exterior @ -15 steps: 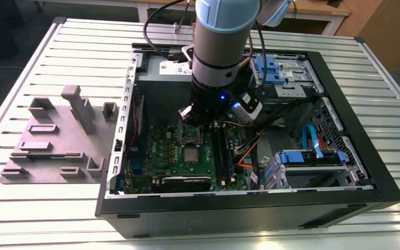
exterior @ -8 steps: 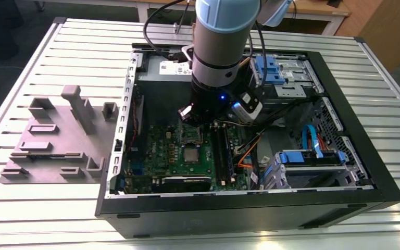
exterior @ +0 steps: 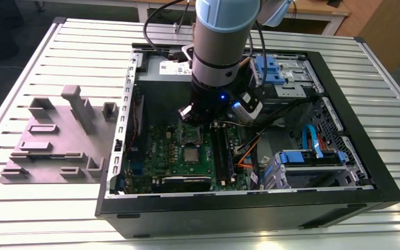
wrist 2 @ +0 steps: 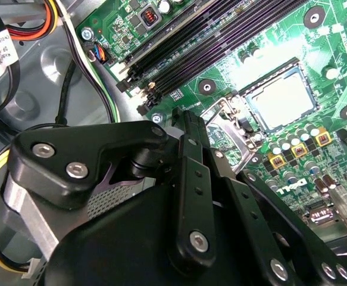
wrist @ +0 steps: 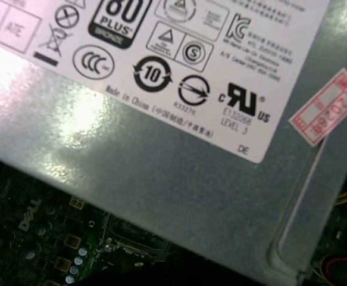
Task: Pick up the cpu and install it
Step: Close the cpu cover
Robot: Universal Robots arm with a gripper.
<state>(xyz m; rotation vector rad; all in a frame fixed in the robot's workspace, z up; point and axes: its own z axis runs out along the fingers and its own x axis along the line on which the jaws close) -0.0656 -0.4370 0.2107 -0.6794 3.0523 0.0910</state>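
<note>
Item: my gripper (wrist 2: 191, 128), linkage and fingers (wrist 2: 192, 126) drawn together to one tip in the second wrist view, nothing visibly pinched, hanging inside the open computer case (exterior: 366, 200) above the motherboard's (exterior: 160, 153) rear edge, next to the grey power supply (wrist: 179, 179). Item: the cpu (wrist 2: 280, 98), a flat silver square seated in its socket with the hinged frame (wrist 2: 224, 128) swung open between it and my tip. It lies just ahead, toward the board's middle; square, no long axis.
</note>
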